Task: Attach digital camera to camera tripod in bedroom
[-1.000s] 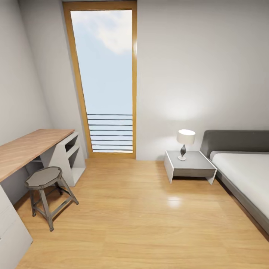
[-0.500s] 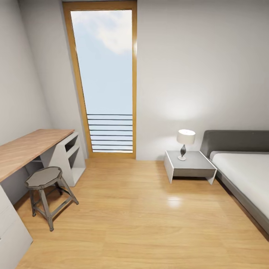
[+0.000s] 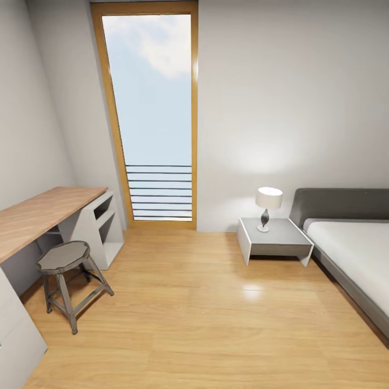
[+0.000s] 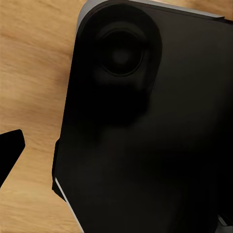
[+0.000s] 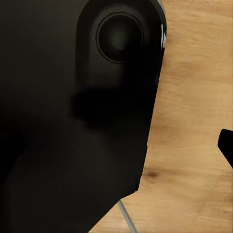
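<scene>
I am in the bedroom, with its light wood floor (image 3: 205,313), tall wood-framed window (image 3: 154,108) and grey bed (image 3: 351,254) with a white mattress at the right. The digital camera and the camera tripod are out of view. In the left wrist view a black part of my own body (image 4: 145,136) hangs over the wood floor, and one dark fingertip (image 4: 9,153) pokes in at the edge. The right wrist view has the same black body (image 5: 73,121) and one dark fingertip (image 5: 227,144). Whether either gripper's jaws are open or shut cannot be told.
A wood-topped desk (image 3: 38,213) runs along the left wall with a grey stool (image 3: 65,259) in front. A white cabinet (image 3: 16,329) stands at the lower left. A grey nightstand (image 3: 273,237) with a lit lamp (image 3: 268,201) sits beside the bed. Open floor lies ahead.
</scene>
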Available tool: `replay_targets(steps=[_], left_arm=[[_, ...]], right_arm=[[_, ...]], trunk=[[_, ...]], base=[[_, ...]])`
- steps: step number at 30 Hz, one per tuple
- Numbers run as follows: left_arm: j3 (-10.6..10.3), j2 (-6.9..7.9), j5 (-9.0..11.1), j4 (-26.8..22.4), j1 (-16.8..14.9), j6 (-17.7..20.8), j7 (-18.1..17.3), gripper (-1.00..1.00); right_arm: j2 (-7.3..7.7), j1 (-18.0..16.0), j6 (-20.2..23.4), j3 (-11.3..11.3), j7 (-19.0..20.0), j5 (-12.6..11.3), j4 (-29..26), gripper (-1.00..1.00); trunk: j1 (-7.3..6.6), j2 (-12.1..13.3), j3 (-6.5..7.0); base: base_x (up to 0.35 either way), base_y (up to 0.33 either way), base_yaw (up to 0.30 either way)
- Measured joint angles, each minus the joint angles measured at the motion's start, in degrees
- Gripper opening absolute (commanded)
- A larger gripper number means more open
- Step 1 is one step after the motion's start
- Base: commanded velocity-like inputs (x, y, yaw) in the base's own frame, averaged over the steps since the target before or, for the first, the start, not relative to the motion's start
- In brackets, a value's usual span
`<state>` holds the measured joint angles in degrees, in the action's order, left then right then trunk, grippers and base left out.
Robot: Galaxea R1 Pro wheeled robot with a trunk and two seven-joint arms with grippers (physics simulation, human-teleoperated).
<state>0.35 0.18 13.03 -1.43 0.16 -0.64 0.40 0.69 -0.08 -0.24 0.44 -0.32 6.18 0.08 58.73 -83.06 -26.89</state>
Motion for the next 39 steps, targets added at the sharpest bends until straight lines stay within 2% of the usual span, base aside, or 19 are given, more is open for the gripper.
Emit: replay_targets(steps=[17,22,25,27,28,29,30,34,35,36,39], left_arm=[[0.0,0.1,0.05,-0.85,-0.02,0.02,0.06,1.0],[0.0,0.6,0.08,-4.83,-0.03,0.42,0.12,1.0],[0.01,1.43,0.12,-9.25,-0.06,1.18,0.1,1.0],[0.03,2.4,0.65,-14.63,-0.08,3.49,0.09,1.0],[0.11,3.4,2.05,-20.4,-0.29,8.66,0.08,1.0],[0.11,3.76,2.75,-23.17,-0.23,11.13,0.08,1.0],[0.15,4.36,4.17,-27.49,-0.29,16.38,0.09,1.0],[0.2,5.28,6.67,-35.9,-1.53,27.33,0.18,1.0],[0.23,5.47,7.42,-39.56,-3.95,33.02,0.2,1.0],[0.23,5.48,7.86,-41.21,-8.19,35.82,0.2,1.0],[0.26,5.28,8.61,-43.19,-14.84,41.24,0.18,1.0]], right_arm=[[-0.11,0.0,0.42,-0.27,0.05,-0.18,0.0,1.0],[0.13,-0.07,0.68,-0.21,0.21,0.18,-0.97,1.0],[0.81,-0.62,1.33,-0.25,0.43,0.28,-4.31,1.0],[1.3,-1.9,3.82,-0.32,0.61,0.04,-9.73,1.0],[1.49,-3.08,9.11,-0.47,0.68,-0.19,-15.1,1.0],[1.61,-4.31,13.78,-0.56,0.69,-0.29,-20.11,1.0],[1.64,-4.62,16.26,-0.61,0.7,-0.35,-22.44,1.0],[1.67,-7.27,25.34,-0.76,0.66,-0.5,-30.75,1.0],[1.67,-9.78,28.4,-0.97,0.65,-1.04,-33.94,1.0],[1.66,-13.04,29.39,-1.15,0.65,-1.51,-35.27,1.0],[1.6,-18.98,30.53,-2.01,0.71,-3.23,-36.84,1.0]], trunk=[[0.0,0.0,0.0],[0.0,0.01,0.02],[0.0,0.01,0.03],[0.0,0.01,0.04],[0.0,0.02,0.05],[0.0,0.01,0.05],[0.0,0.02,0.04],[0.0,0.02,0.04],[0.0,0.02,0.03],[0.0,0.02,0.06],[0.0,0.02,0.05]], base=[[0.0,0.0,0.0],[0.0,0.0,0.0],[0.0,0.0,0.0],[0.0,0.0,0.0],[0.0,0.0,0.0],[0.0,0.0,0.0],[0.0,0.0,0.0],[0.0,0.0,0.0],[0.0,0.0,0.0],[0.0,0.0,0.0],[0.0,0.0,0.0]])
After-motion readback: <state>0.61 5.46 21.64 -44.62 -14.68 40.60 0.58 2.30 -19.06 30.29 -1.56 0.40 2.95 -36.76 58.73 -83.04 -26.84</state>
